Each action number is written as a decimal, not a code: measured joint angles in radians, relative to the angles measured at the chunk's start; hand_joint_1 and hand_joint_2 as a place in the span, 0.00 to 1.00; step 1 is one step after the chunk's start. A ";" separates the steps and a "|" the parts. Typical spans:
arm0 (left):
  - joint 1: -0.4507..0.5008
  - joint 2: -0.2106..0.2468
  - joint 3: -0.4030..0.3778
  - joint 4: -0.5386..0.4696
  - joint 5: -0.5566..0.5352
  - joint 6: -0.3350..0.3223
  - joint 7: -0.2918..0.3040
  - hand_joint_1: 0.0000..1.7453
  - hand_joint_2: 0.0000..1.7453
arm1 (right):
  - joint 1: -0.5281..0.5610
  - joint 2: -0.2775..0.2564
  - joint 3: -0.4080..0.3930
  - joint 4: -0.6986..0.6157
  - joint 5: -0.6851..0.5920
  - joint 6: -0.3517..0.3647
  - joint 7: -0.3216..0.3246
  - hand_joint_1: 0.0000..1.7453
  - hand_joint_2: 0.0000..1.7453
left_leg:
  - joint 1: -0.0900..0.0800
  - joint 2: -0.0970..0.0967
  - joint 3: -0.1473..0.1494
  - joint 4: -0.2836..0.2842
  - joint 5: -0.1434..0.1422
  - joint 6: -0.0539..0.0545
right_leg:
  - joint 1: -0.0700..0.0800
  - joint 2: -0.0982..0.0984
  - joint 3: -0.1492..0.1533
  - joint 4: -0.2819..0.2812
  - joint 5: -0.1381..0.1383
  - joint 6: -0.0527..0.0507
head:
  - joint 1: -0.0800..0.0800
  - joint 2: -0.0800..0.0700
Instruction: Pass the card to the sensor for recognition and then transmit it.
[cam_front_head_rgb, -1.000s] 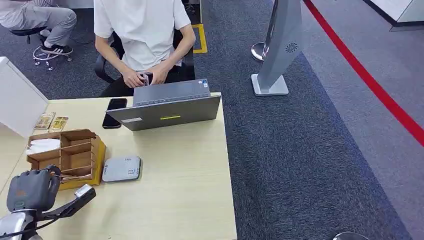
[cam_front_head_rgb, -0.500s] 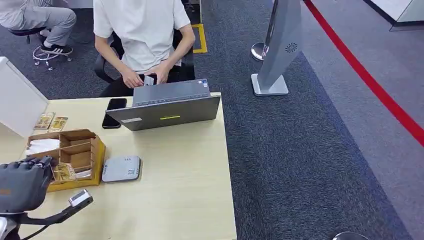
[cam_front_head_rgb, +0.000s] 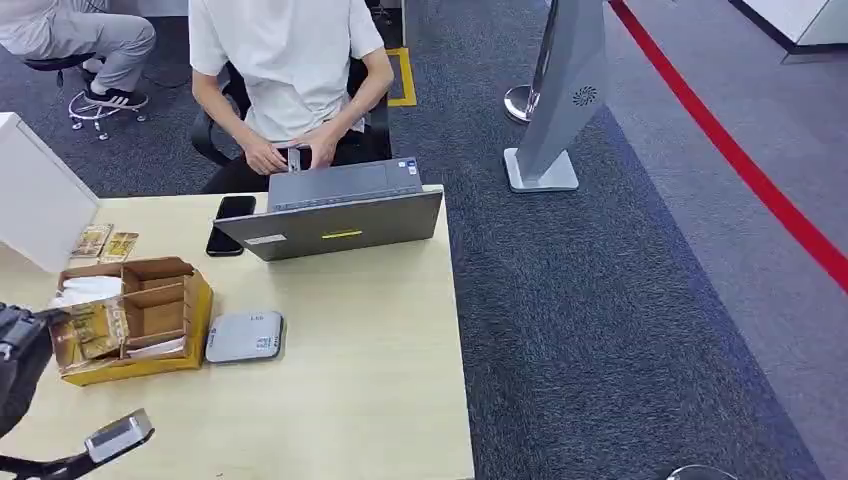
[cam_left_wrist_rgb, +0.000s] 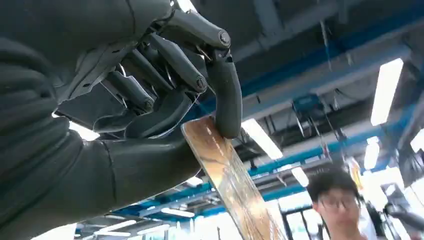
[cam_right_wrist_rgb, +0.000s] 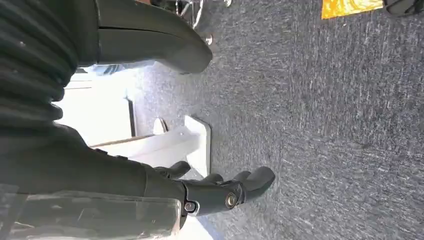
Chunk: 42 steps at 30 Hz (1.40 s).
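A gold-brown card (cam_front_head_rgb: 93, 329) hangs over the near left corner of the open cardboard box (cam_front_head_rgb: 199, 302). My left hand (cam_front_head_rgb: 18, 372), at the picture's left edge, pinches it. In the left wrist view the thumb and one finger of that hand (cam_left_wrist_rgb: 150, 100) clamp the card (cam_left_wrist_rgb: 231, 187) at its end, and the card sticks out with its flat face seen at an angle. The grey-white sensor pad (cam_front_head_rgb: 243, 336) lies flat on the table just right of the box. My right hand (cam_right_wrist_rgb: 220, 192) hangs over the carpet, fingers stretched out and holding nothing.
A grey laptop (cam_front_head_rgb: 340, 215) and a black phone (cam_front_head_rgb: 229, 225) lie at the far side of the wooden table (cam_front_head_rgb: 360, 380). Behind them sits a person (cam_front_head_rgb: 290, 60) in a white shirt. Two loose cards (cam_front_head_rgb: 103, 243) lie beside a white box (cam_front_head_rgb: 35, 200). A grey stand (cam_front_head_rgb: 560, 90) is on the carpet.
My left hand has drawn back to the left from the box's near corner, lifting the card with it. The camera view has barely shifted.
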 joint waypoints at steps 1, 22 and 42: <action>-0.095 -0.015 -0.004 0.015 0.005 -0.052 0.014 1.00 1.00 | -0.002 0.000 0.001 0.000 0.010 0.003 0.000 0.00 1.00 | 0.000 -0.003 0.000 0.000 0.002 0.000 | 0.000 -0.004 -0.001 0.000 0.000 0.000 | 0.001 0.000; -1.179 -0.531 -0.262 1.306 -0.255 0.103 0.219 1.00 1.00 | -0.029 -0.001 0.113 0.001 0.118 0.047 -0.044 0.00 1.00 | -0.001 0.003 -0.012 0.001 0.017 0.002 | -0.001 0.006 -0.006 0.000 0.019 0.003 | 0.001 0.000; -1.215 -0.603 -0.263 1.559 -0.250 0.108 0.219 0.00 1.00 | -0.027 -0.001 0.139 0.002 0.119 0.047 -0.038 0.00 1.00 | -0.001 0.003 -0.015 0.001 0.017 0.002 | -0.001 0.006 -0.008 0.000 0.019 0.003 | 0.001 0.000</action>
